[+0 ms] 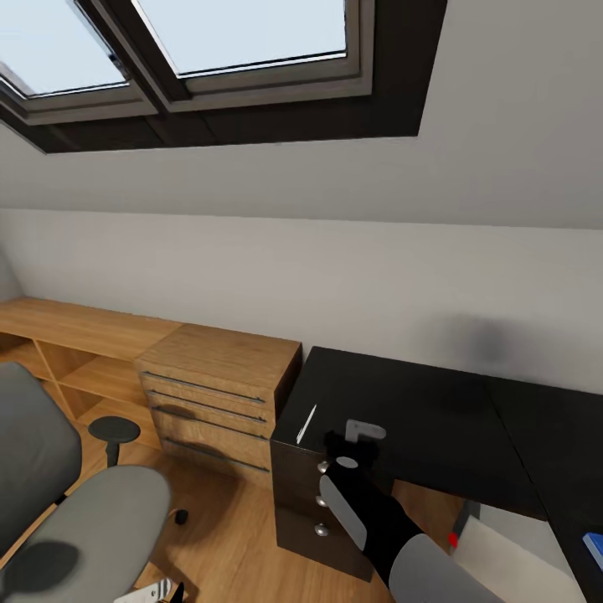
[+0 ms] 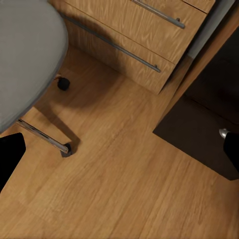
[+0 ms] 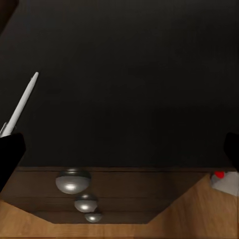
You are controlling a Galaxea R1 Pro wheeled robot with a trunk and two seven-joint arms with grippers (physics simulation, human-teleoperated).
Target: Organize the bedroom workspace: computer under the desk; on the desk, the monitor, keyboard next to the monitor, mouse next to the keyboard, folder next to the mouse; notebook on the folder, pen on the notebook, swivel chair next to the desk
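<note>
the pen lay on the black worktop near its left front corner, just above the drawer unit with the three round knobs, a little left of centre in the lower half of the head frame. it lay to the left of the right pincer and near it, its long axis running roughly front to back across the worktop and tilted slightly; in the right wrist frame the pen sat at the left edge, slanting up to the right, off to one side of the fingers rather than between them. the right arm was clearly the nearer one: it reached forward from the lower right, forearm angled up over the drawer front, the pincer hanging over the worktop's edge, its fingers well apart and holding nothing. by my reckoning it would need to shift left and turn to cross the pen. whether the left pincer was apart or together i could not tell; its camera looked at the plank floor beside the swivel chair
</note>
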